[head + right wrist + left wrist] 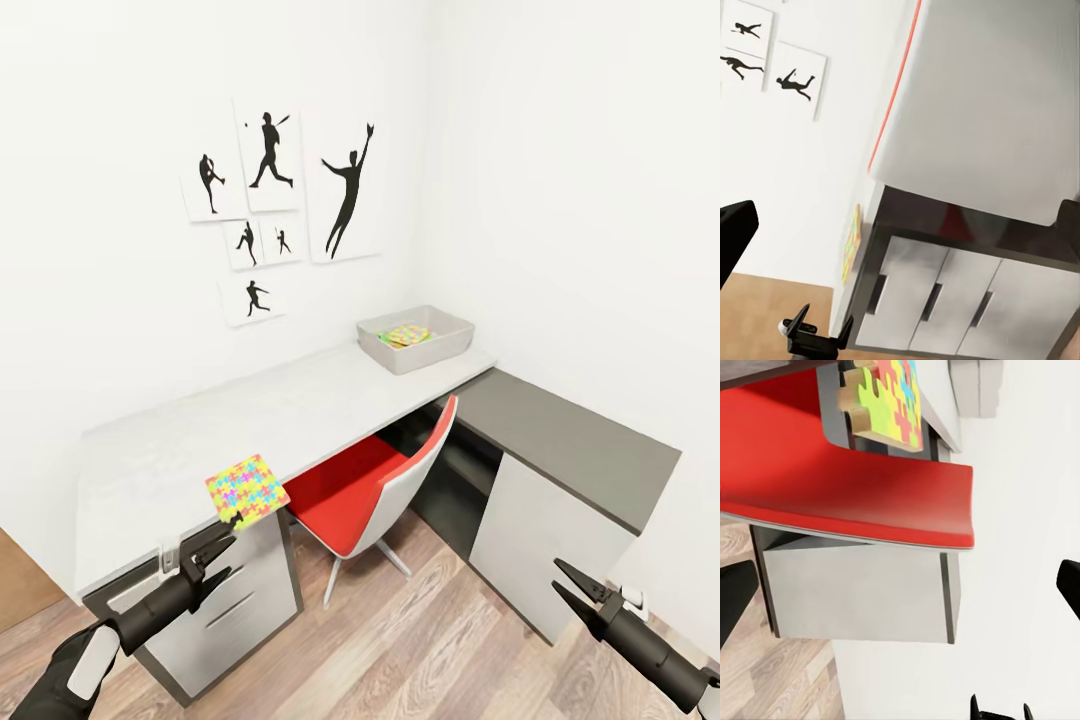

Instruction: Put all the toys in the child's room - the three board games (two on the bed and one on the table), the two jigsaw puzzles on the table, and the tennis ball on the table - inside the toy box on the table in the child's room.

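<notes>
Left gripper (pixel 228 533) is open and empty near a thin multicolour jigsaw puzzle square (pixel 246 490), well short of the pale grey toy box (pixel 452 335). Right gripper (pixel 567 587) gapes empty.

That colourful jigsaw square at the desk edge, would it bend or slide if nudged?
The jigsaw puzzle looks thin and flat, so probably light and easily slid. It overhangs the table edge, so a push might tip it off. Interlocked pieces may flex.

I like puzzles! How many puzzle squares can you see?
2. One jigsaw puzzle is at the left hand, over the table's front edge. Another lies in the toy box; things beneath may be hidden.
</notes>
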Robot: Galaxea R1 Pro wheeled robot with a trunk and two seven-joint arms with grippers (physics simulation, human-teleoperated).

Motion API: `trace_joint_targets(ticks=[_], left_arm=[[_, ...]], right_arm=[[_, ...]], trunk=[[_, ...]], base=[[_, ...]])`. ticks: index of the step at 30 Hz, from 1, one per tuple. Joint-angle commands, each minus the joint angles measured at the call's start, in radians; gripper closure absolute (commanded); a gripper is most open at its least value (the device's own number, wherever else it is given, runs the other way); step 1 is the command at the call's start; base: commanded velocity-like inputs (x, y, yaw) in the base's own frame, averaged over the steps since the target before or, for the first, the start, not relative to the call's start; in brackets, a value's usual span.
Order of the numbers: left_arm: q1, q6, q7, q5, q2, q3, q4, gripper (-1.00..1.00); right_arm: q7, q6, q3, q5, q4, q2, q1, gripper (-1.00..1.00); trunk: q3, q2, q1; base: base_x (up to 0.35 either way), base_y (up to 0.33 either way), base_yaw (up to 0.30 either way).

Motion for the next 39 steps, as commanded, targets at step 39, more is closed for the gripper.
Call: trace_joint_targets(ticks=[39], left_arm=[[-0.001, 0.007, -0.004, 0.001, -0.005, -0.008, -0.001, -1.0]], right_arm=[[0.0, 0.008, 0.001, -0.009, 0.0, 0.0, -0.001, -1.0]], trunk=[[-0.073, -0.162, 0.088]], base=[[0.005, 0.0, 0.0]])
